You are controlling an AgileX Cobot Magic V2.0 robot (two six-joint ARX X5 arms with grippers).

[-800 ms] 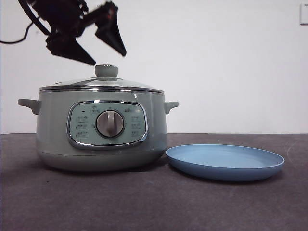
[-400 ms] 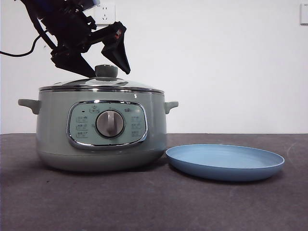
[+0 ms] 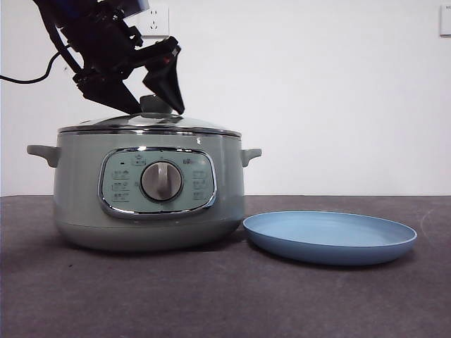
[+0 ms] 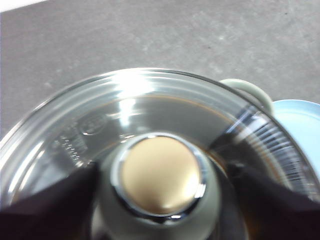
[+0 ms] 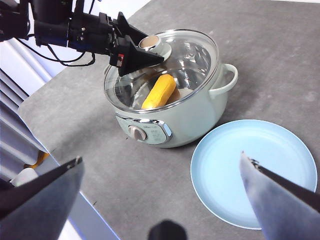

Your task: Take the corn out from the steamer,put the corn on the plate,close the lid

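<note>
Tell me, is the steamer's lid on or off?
On: the lid sits on the steamer, with the corn inside.

Lab-style test bench, bare white wall [image 3: 317, 91], wall socket [image 3: 156, 20], grey tabletop [image 3: 225, 296]

Your dark grey table [image 3: 211, 296] carries the steamer [image 3: 84, 204] and, just beside it, the light-blue plate [image 3: 330, 238].

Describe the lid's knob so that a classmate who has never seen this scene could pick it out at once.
Start at the big sage-green steamer beside the blue plate. On it sits the glass lid, with the corn visible beneath. The knob rises from the lid's centre between the open left gripper; unlike the silver dial, it is pale green.
</note>
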